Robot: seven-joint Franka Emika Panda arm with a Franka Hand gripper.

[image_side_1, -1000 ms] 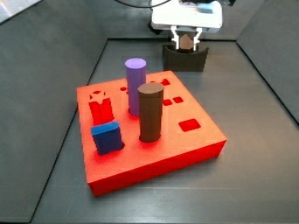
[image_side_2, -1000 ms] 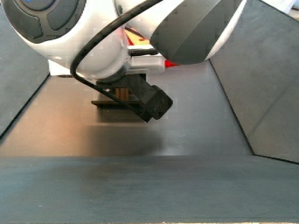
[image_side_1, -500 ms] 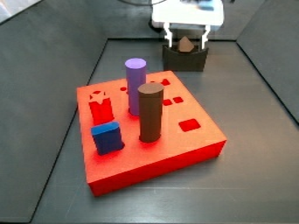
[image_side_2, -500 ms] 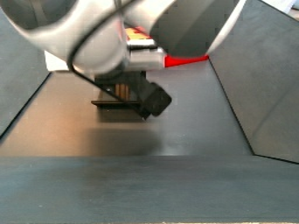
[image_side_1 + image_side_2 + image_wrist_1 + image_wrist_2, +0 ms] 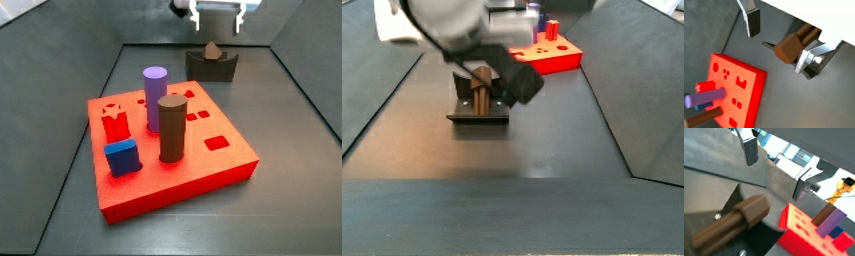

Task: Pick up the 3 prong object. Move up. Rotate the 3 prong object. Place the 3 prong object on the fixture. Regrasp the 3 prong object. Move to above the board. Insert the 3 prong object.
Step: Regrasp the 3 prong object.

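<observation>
One piece parked, regrasp pending

The 3 prong object [image 5: 214, 51] is seated in the fixture [image 5: 211, 68]; the gripper [image 5: 215, 17] hangs above, wide and empty. Descent should be centred so both pads close squarely.

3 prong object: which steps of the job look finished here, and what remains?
Done: the 3 prong object stands in the notch of the fixture, so pick, rotate and place look complete. In hand: nothing; the end effector hangs open above it, fingers apart and empty. Left: regrasp, move above the board, insert. The purple cylinder and tall brown cylinder already stand there.
</observation>
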